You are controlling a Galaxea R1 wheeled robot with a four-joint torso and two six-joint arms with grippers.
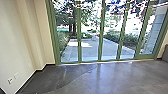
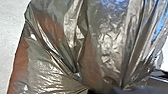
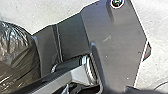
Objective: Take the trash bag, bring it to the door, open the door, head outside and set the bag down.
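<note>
The glass door wall with green frames (image 1: pixel 101 37) stands ahead in the head view, with daylight behind its panes. In the left wrist view the dark, shiny trash bag (image 2: pixel 107 47) is large and close, reddish contents showing through the thin plastic. Its folds draw together at my left gripper (image 2: pixel 100 89), which is shut on the gathered plastic. The bag's rounded side (image 3: pixel 17 57) also shows in the right wrist view, beside the robot's own dark base plate.
A pale wall (image 1: pixel 17 42) with outlets and a dark baseboard runs along the left. Grey floor (image 1: pixel 112 77) stretches up to the door frames. Through the glass are a paved path (image 1: pixel 87 51), hedges and trees. Something dark stands at the far right edge.
</note>
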